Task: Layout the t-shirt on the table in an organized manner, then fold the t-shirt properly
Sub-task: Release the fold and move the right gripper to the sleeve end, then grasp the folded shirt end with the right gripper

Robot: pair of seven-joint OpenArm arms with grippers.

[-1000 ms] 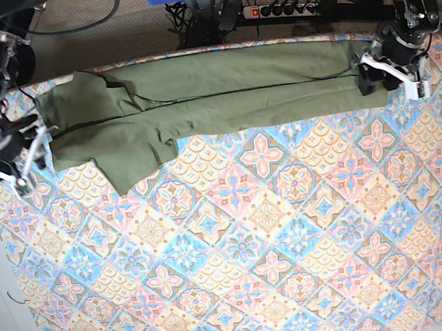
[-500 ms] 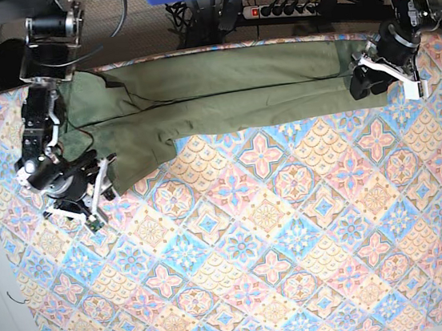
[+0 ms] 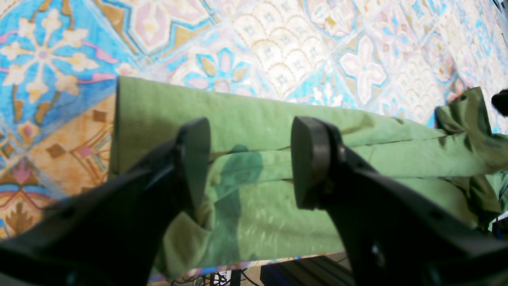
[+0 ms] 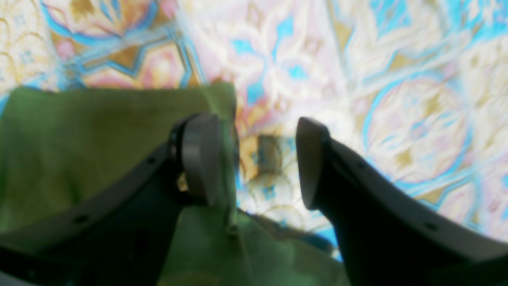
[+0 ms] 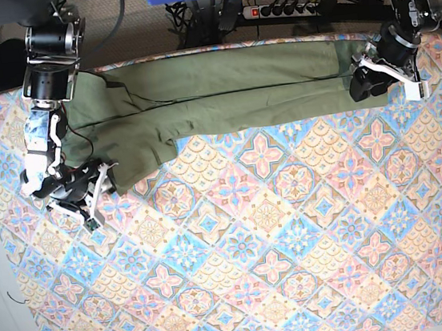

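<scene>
Left wrist view: left hand sits right over the hem end of the t-shirt, fingers spread. Cloth bunches up against the inside of one finger. Cannot tell if the hand is touching down or just above, but nothing is pinched between the pads. The shirt here is already a layered strip, with lengthwise fold edges running under the hand and its squared end lying flat on the counter.

Right wrist view, blurry: right hand is spread too, straddling the shirt's edge; one finger is over green cloth, the other over bare patterned cloth. A small ridge of fabric stands up beside the inner finger. Not gripped, as far as the blur allows.

Base view: t-shirt lies as a long narrow band along the far edge of the counter, ends well apart. Left hand is at one end, right hand at the other, by the sleeve-side flap that hangs lower than the rest of the band.

Progress, my read: laid out, and the lengthwise folds look done. Still left: that loose flap near the right hand needs tidying, then the crosswise folds bringing the ends together. Roughly halfway, maybe a bit past.
</scene>
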